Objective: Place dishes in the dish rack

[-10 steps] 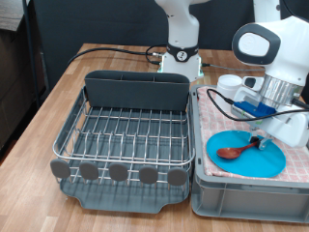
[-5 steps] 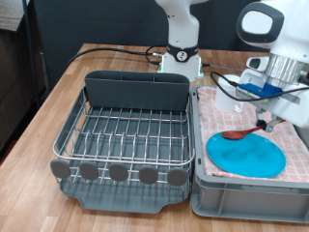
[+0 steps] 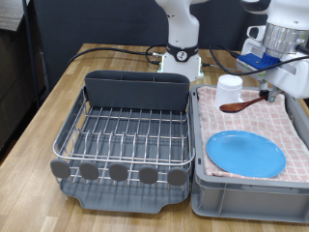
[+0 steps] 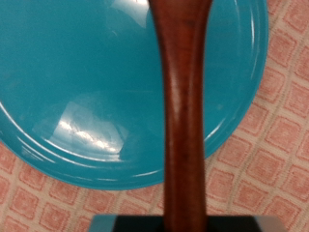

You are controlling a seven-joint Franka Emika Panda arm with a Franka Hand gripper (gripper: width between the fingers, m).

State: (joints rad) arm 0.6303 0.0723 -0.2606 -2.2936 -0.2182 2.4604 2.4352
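My gripper (image 3: 271, 95) is shut on the handle of the reddish-brown wooden spoon (image 3: 241, 104) and holds it in the air above the tub, near the exterior view's right. The spoon's bowl points towards the white cup (image 3: 230, 90). In the wrist view the spoon's handle (image 4: 182, 106) runs up the middle, over the bright-blue plate (image 4: 77, 87). The blue plate (image 3: 246, 153) lies flat on the pink checked cloth below the spoon. The silver wire dish rack (image 3: 121, 135) stands on its dark tray at the exterior view's left and holds no dishes.
The grey tub (image 3: 241, 198) lined with pink checked cloth (image 3: 290, 116) stands right beside the rack. The rack has a grey utensil trough (image 3: 135, 90) at its back and round grey tabs (image 3: 118, 173) along its front. The robot base (image 3: 181, 60) and cables are behind.
The gripper has risen with the spoon, lifting it off the blue plate. The plate now lies bare and the white cup shows mostly.
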